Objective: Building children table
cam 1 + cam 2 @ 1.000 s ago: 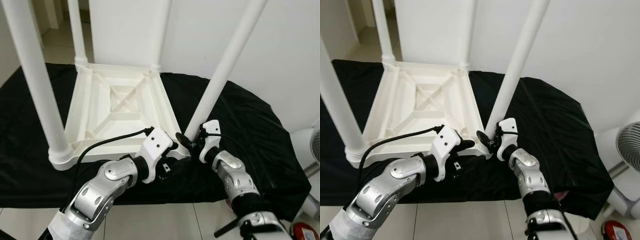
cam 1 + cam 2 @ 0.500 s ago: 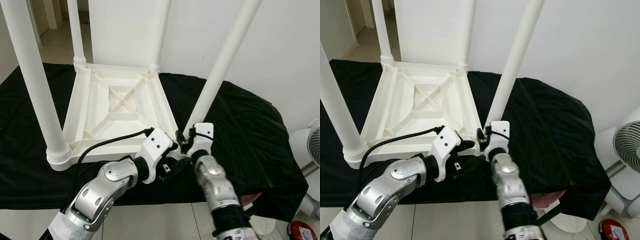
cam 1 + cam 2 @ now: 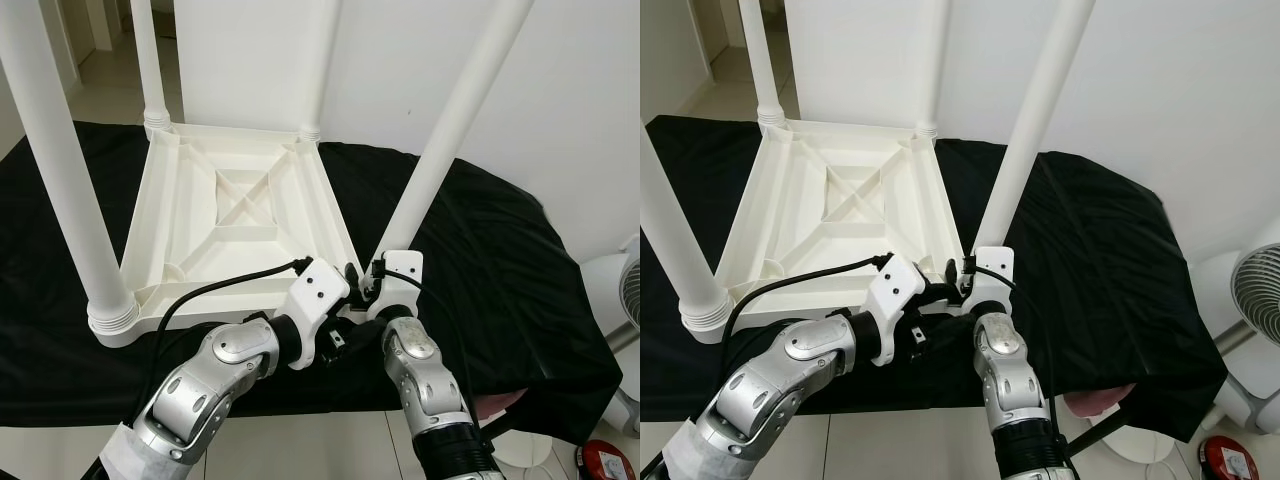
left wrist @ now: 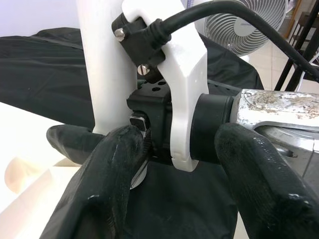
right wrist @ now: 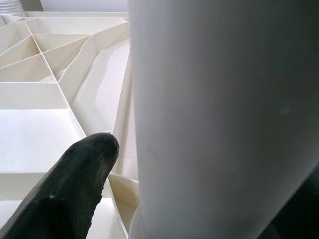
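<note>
A white children's table (image 3: 160, 205) lies upside down on a black cloth (image 3: 480, 250). Three legs stand upright in its corners, one of them the near left leg (image 3: 65, 170). A fourth leg (image 3: 455, 120) leans outward at the near right corner. My right gripper (image 3: 372, 287) is open around that leg's base; in the right wrist view there is a gap between the leg (image 5: 219, 119) and one finger (image 5: 75, 184). My left gripper (image 3: 347, 322) is right beside it, open. Its fingers (image 4: 104, 189) straddle the right wrist's white mount (image 4: 184, 89).
A white wall rises just behind the table. A fan (image 3: 1245, 300) stands on the floor at the right, with a red object (image 3: 1225, 460) near it. The cloth's front edge hangs by my arms, over tiled floor (image 3: 330, 440).
My right forearm has swung in from the right and now lies close alongside the left arm, with its open gripper at the leg's base. The left arm has barely moved.
</note>
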